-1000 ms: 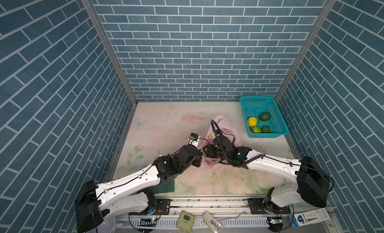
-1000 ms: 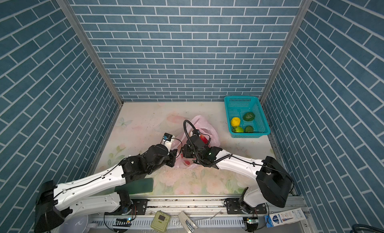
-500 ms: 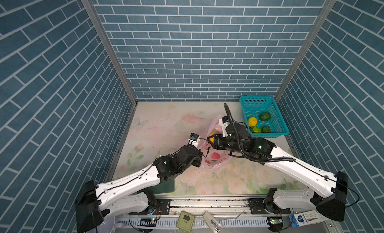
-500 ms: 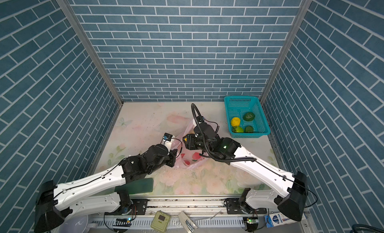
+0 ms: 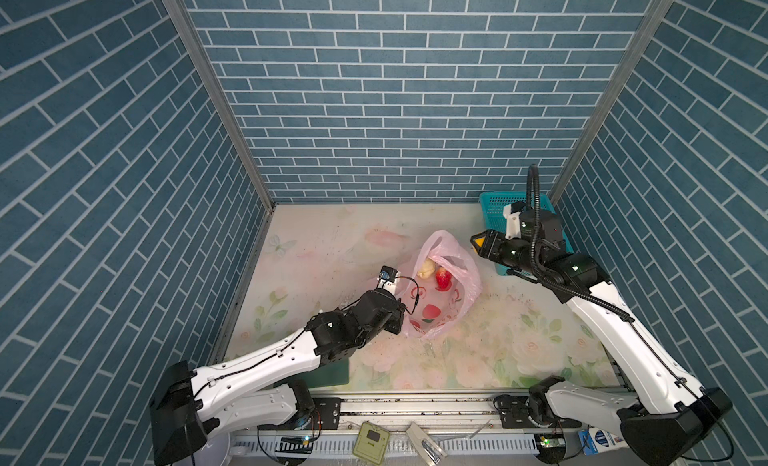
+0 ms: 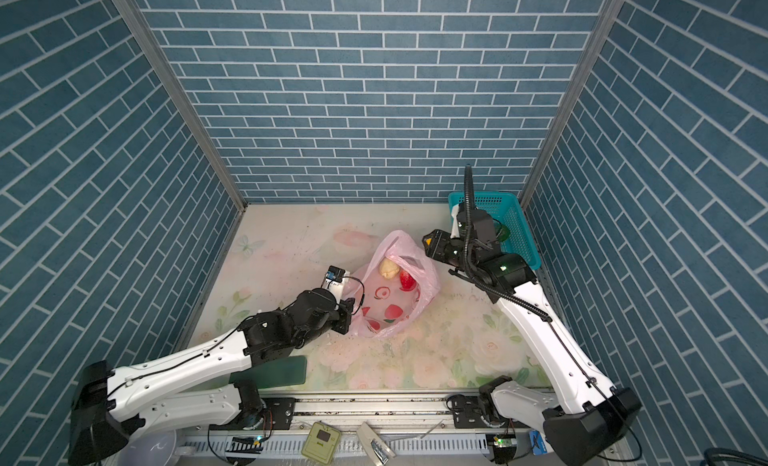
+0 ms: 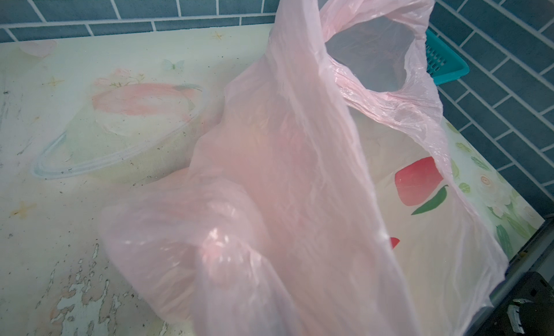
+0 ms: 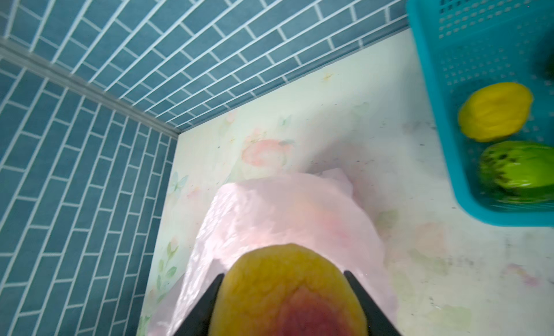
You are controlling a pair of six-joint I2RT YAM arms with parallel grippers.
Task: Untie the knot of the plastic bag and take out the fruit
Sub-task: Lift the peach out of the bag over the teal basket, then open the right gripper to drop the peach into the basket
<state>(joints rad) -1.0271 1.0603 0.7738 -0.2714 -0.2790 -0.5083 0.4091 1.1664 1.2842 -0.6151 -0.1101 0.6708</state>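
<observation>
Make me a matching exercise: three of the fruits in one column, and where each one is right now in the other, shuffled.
Things:
1. orange-yellow fruit
2. red fruit
3. yellow fruit

Places:
A. lying in the teal basket
B. inside the open plastic bag
C. clamped in the right gripper

Pairs: 1-C, 2-B, 3-A

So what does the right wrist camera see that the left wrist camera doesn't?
Right wrist only: a yellow-red fruit clamped in the right gripper, plus a yellow fruit and a green fruit in the teal basket. Left wrist only: the open handle loop and red print of the pink plastic bag. Both: that bag, the basket, the floral table.
</observation>
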